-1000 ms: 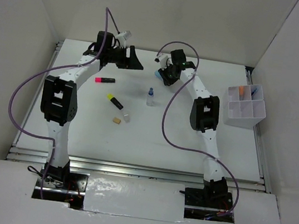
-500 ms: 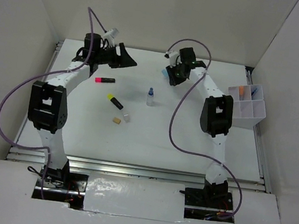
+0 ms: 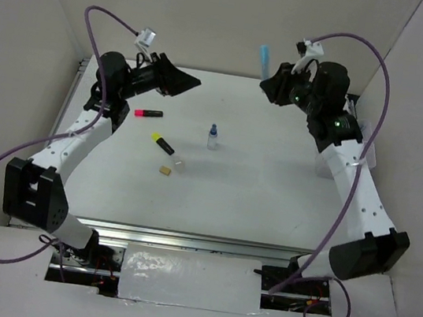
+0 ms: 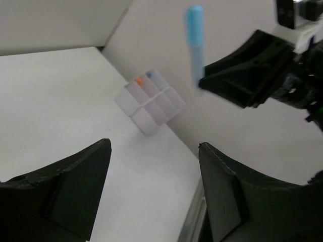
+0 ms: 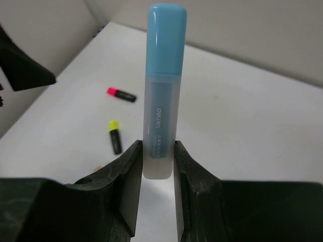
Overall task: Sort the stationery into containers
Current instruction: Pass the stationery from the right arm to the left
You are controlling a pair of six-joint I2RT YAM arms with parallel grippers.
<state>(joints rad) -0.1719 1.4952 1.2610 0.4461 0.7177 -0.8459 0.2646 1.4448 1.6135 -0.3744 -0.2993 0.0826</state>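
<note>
The jaws of the right gripper (image 5: 157, 169) are clamped on the lower, clear end of the tube (image 5: 162, 96), one finger on each side. The tube stands upright with its light-blue cap on top. In the top view it is held in the air over the far part of the table (image 3: 255, 189), in front of the back wall.

The jaws of the left gripper (image 4: 151, 201) stand wide apart with nothing between them. It hangs above the far left of the table and faces across toward the right arm.

The tray (image 4: 151, 103) sits at the right side of the table, by the wall. An orange tip and a blue tip show in two of its far compartments. In the top view the right arm hides most of it.

On the table lie the pink highlighter (image 3: 148, 113) left of centre and the yellow highlighter (image 3: 163, 143) slightly nearer the middle, close to each other. The eraser (image 3: 165, 171) lies just on the near side of the yellow one. The bottle (image 3: 213, 137) stands upright near the centre, apart from the rest.
</note>
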